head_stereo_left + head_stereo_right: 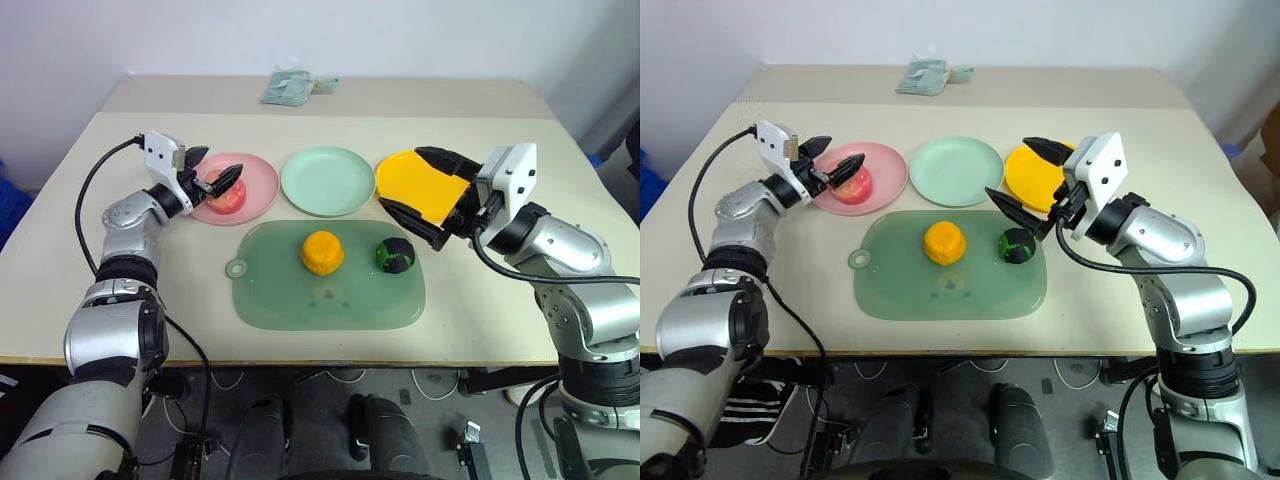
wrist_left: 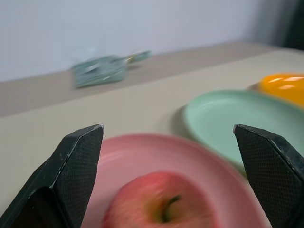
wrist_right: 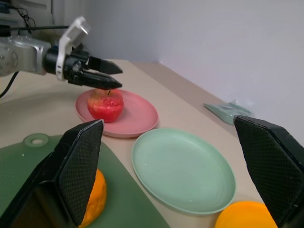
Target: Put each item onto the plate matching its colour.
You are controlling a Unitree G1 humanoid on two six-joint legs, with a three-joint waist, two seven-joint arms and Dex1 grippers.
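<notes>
The pink-red apple point(image 1: 222, 194) rests on the pink plate point(image 1: 258, 186) at the back left. My left gripper point(image 1: 219, 167) hovers just over it, open, its fingers point(image 2: 78, 161) spread either side of the apple point(image 2: 161, 206) without touching. The orange-yellow lumpy fruit point(image 1: 322, 252) and the dark green-black ball point(image 1: 395, 254) lie on the green mat point(image 1: 330, 300). The mint green plate point(image 1: 327, 180) is bare. My right gripper point(image 1: 400, 177) hangs wide open over the orange-yellow plate point(image 1: 425, 188), above and behind the ball, holding nothing.
A small green packet point(image 1: 290, 86) lies at the far edge of the beige table point(image 1: 100, 300). A darker, level tabletop strip runs beneath it.
</notes>
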